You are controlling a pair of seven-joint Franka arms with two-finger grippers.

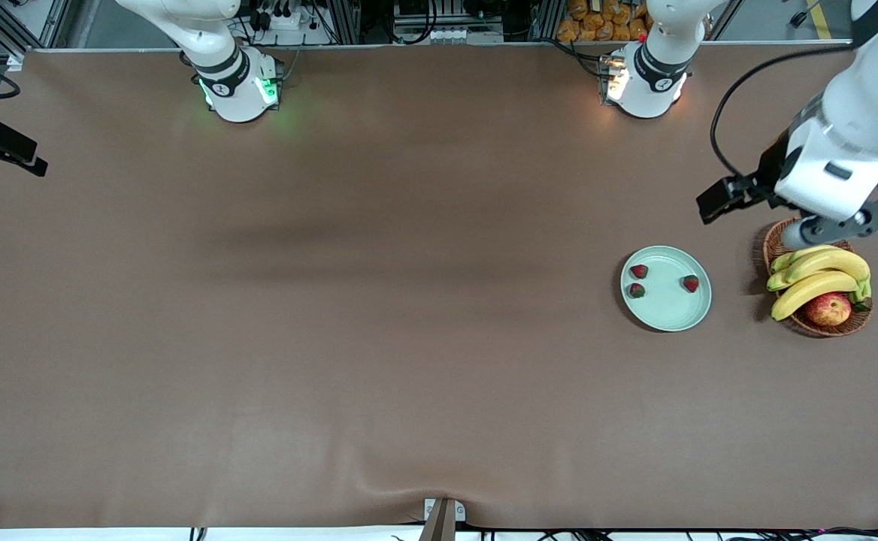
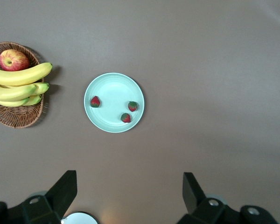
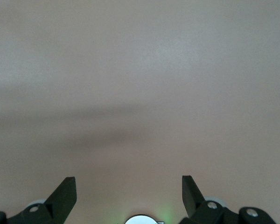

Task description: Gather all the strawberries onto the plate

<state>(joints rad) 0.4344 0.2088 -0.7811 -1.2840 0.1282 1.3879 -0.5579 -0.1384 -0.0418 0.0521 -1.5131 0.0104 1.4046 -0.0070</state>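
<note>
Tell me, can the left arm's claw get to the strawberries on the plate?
Probably yes. The left claw hangs open and empty above the table, and the three strawberries lie uncovered on the plate. Nothing stands between them.

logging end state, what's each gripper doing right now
left gripper: open, empty, up over the table.
right gripper: open, empty, over bare table.

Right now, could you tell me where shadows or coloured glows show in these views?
Front view: green glow by the right arm's base, warm glow by the left's, on the brown table. Left wrist view: soft shadow beside the brown wicker basket. Right wrist view: a broad dark band crosses the table.
</note>
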